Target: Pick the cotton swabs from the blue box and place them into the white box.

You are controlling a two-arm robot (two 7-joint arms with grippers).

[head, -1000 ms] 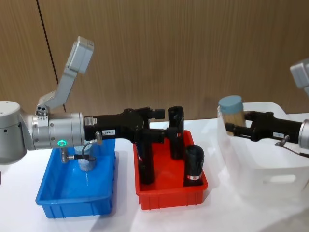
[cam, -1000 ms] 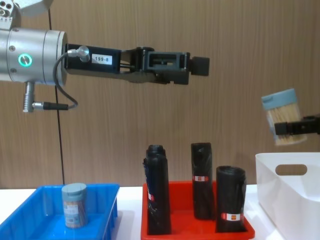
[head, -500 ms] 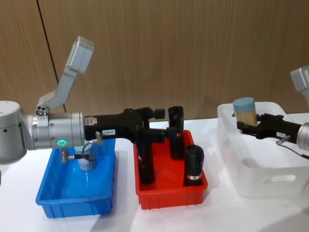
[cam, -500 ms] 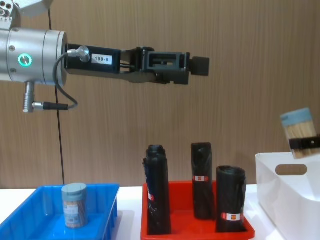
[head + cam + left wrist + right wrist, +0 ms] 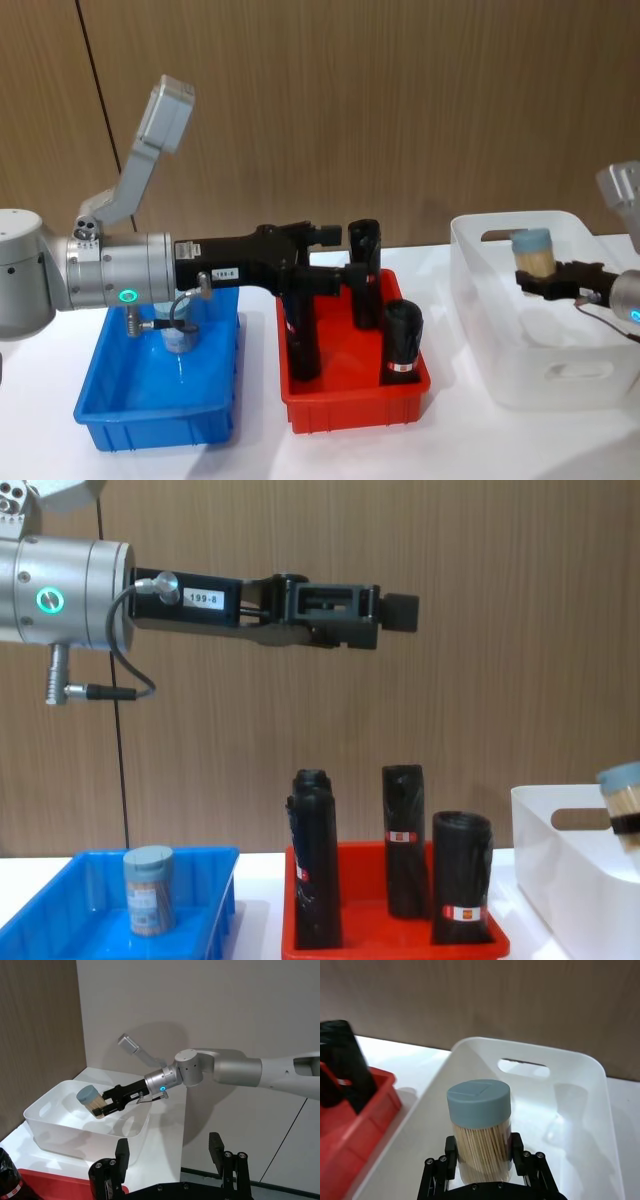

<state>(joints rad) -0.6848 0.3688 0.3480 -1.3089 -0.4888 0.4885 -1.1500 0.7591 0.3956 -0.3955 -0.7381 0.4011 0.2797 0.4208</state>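
Cotton swabs (image 5: 480, 1132) lid grey-blue; tray (image 5: 350, 410) red; rolls (image 5: 402, 335) black.

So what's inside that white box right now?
A tub of cotton swabs, held by the right gripper at about rim height in the white box. The floor that shows is bare. The patch under the tub and gripper is hidden.

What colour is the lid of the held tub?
Grey-blue lid on the tub; clearest in the right wrist view.
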